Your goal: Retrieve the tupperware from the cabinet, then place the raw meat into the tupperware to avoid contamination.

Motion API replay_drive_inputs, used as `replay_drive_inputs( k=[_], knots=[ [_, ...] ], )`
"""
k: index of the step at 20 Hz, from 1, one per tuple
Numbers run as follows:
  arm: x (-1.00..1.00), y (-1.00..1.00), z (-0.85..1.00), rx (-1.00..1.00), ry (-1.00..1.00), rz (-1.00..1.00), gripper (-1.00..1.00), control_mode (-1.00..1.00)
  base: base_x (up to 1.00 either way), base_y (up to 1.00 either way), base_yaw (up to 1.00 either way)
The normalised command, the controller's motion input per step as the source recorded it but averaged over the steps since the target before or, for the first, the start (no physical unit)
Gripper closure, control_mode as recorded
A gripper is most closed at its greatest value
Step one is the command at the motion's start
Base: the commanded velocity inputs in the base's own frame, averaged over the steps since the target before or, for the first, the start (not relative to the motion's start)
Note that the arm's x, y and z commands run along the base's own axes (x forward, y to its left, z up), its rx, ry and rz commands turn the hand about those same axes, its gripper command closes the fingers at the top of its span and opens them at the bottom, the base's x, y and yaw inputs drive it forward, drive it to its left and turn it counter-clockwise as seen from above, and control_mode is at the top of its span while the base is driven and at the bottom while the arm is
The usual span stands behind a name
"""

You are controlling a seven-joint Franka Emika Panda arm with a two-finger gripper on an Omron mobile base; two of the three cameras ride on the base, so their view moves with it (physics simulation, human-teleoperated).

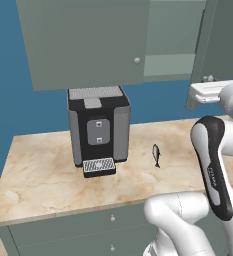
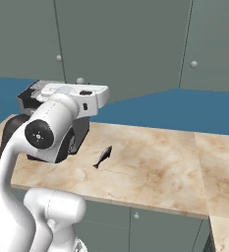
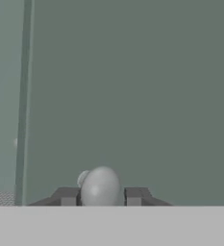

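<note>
My gripper [image 3: 101, 196] is shut on a small round pale knob [image 3: 101, 186] of the grey-green cabinet [image 1: 83, 42]. In the left base view my hand reaches up at the right to that knob [image 1: 208, 78], on a door that stands ajar. Beside it a gap shows the inner shelf [image 1: 169, 65]. The raw meat, a tiny dark fish [image 1: 156, 155] [image 2: 102, 156], lies on the marble counter [image 1: 48, 175], right of the coffee machine. The tupperware is out of view.
A black and grey coffee machine [image 1: 98, 127] with a grated drip tray [image 1: 99, 166] stands at the counter's middle left, under the cabinet. Drawer fronts with small knobs [image 1: 113, 218] run below the counter edge. The counter carries on to the right [image 2: 219, 172].
</note>
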Motion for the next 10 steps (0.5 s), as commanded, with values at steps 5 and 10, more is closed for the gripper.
replay_drive_inputs(
  k=[5,10],
  knots=[
    [0.00,0.00,0.00,0.00,0.00,0.00,-1.00,-1.00,0.00,0.00,0.00],
    [-0.07,-0.03,0.00,0.00,0.00,0.00,-1.00,-1.00,0.00,0.00,0.00]
  ],
)
